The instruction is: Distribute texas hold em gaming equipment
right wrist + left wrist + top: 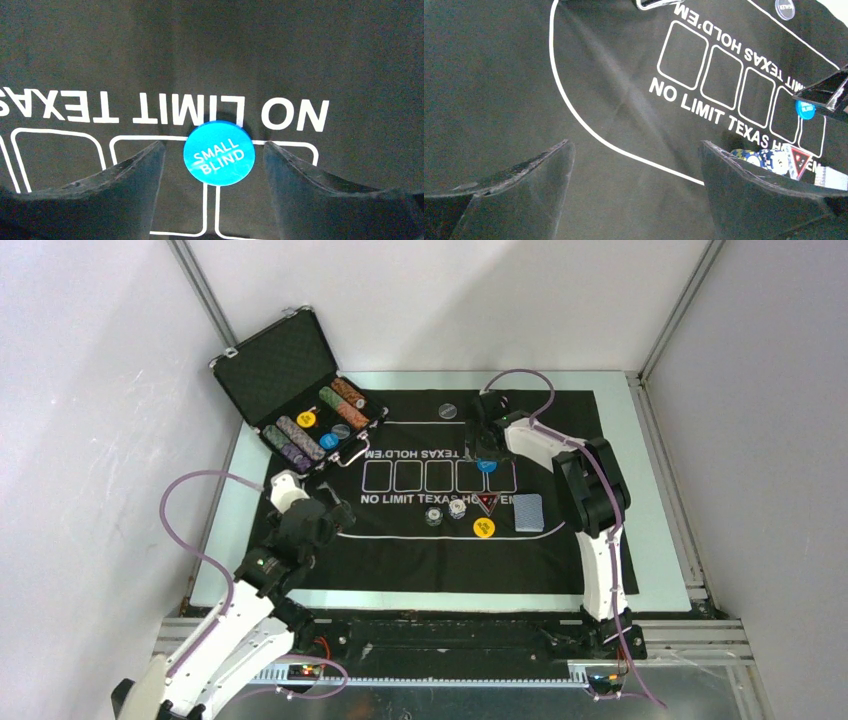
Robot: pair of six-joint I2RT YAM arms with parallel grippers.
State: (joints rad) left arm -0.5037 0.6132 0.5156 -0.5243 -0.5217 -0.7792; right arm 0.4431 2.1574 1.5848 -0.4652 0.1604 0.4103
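1. Camera above: blue disc (pixel 486 466) flat on mat (pixel 420 560), right of centre; open case (pixel 280 365) at far left corner; plain walls around.
2. Left wrist: left gripper (pixel 636 145) spread wide, holding nothing.
3. Right wrist: right gripper (pixel 214 146) straddling disc, gaps both sides; likely light, stiff, slick; pinch opposite rims.

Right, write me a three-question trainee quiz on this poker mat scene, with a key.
1. True or false: the left gripper holds a poker chip.
2. The blue round disc between the right gripper's fingers reads: A Dealer, B Small Blind, C Big Blind?
3. Which lies nearer the blue-backed playing-card deck: the yellow round disc or the open black metal-edged case?
Key: 1 false; 2 B; 3 the yellow round disc.
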